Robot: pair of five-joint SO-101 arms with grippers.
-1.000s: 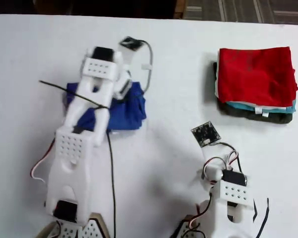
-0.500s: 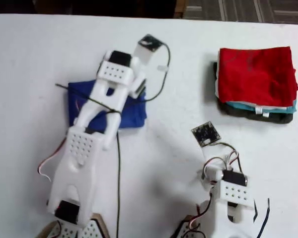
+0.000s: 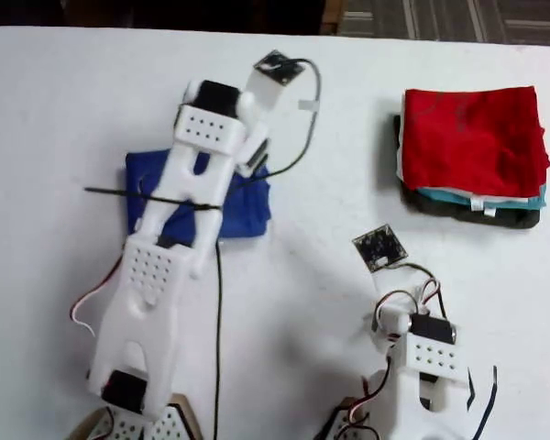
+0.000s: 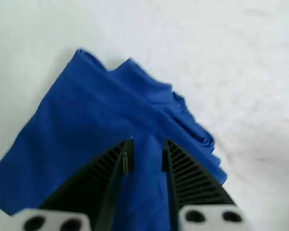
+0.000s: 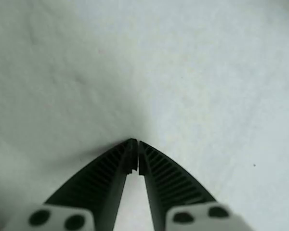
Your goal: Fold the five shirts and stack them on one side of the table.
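A folded blue shirt (image 3: 247, 209) lies flat on the white table (image 3: 330, 247), left of the middle. My left arm (image 3: 206, 137) stretches over it and covers much of it. In the left wrist view my left gripper (image 4: 145, 150) hovers open just above the blue shirt (image 4: 96, 120), with cloth showing in the narrow gap between its fingers. A stack of folded shirts (image 3: 472, 137) with a red one on top sits at the far right. My right gripper (image 5: 137, 144) is shut over bare table near the front, and the right arm (image 3: 423, 353) is tucked back.
Cables loop beside the left wrist and trail along both arm bases at the front edge. A small black camera board (image 3: 379, 247) sticks up from the right arm. Bare table lies between the blue shirt and the stack.
The left arm swung to the right and farther back over the blue shirt. The shirt went from bunched at its right edge to lying flat. The right arm stayed still.
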